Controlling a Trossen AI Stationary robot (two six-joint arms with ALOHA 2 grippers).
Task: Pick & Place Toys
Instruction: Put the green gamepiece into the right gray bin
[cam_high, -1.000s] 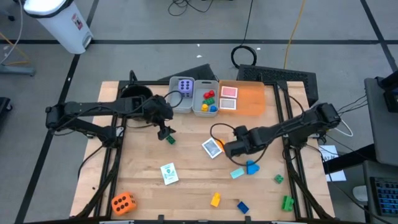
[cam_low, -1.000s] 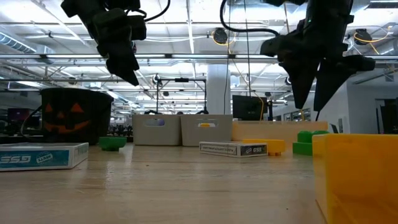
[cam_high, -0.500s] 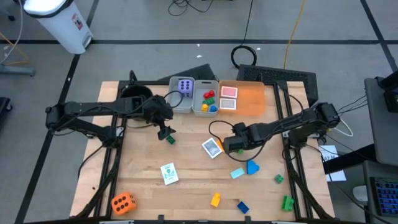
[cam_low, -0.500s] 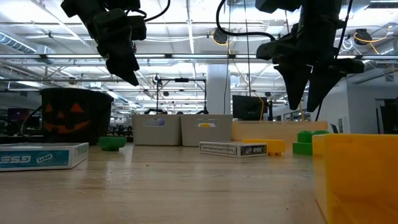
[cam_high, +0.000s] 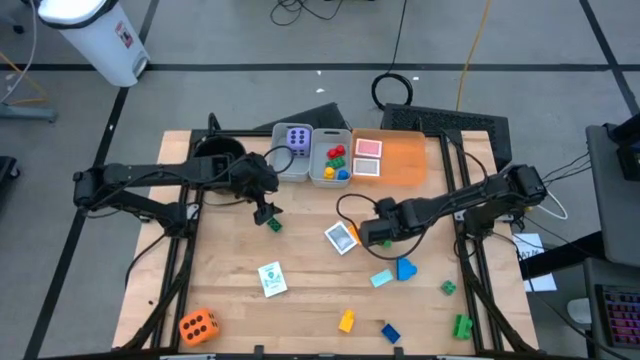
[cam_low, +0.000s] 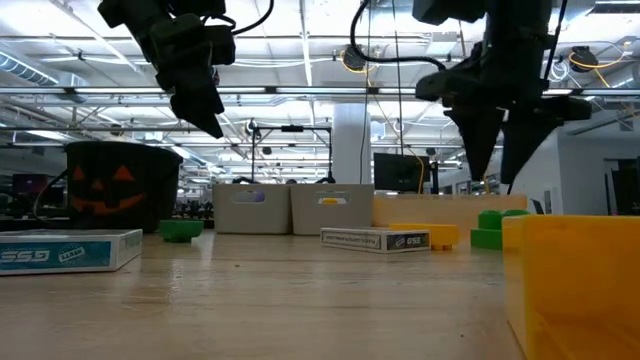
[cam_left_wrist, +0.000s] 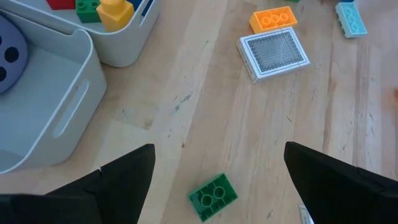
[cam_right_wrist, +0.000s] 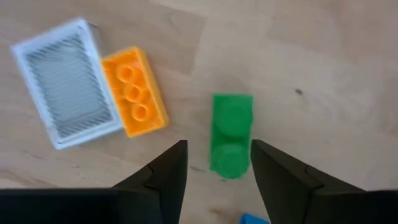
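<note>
Toys: studded plastic green brick (cam_right_wrist: 231, 134) between open right tool (cam_right_wrist: 214, 163).

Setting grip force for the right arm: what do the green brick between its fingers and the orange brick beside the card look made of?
Green brick: apparently hard moulded plastic, smooth with a slight sheen, round studs on top. Orange brick: the same look, three hollow tubes on its upturned underside, crisp edges. The card looks like thin printed cardstock, but that is uncertain.

A robotics lab in an open-plan industrial hall: exposed ceiling trusses (cam_low: 300, 95) with strip lighting, monitors (cam_low: 398, 172) on distant desks, taped floor lines (cam_high: 300, 67), loose cables (cam_high: 395, 88) beyond the bench's far edge.
</note>
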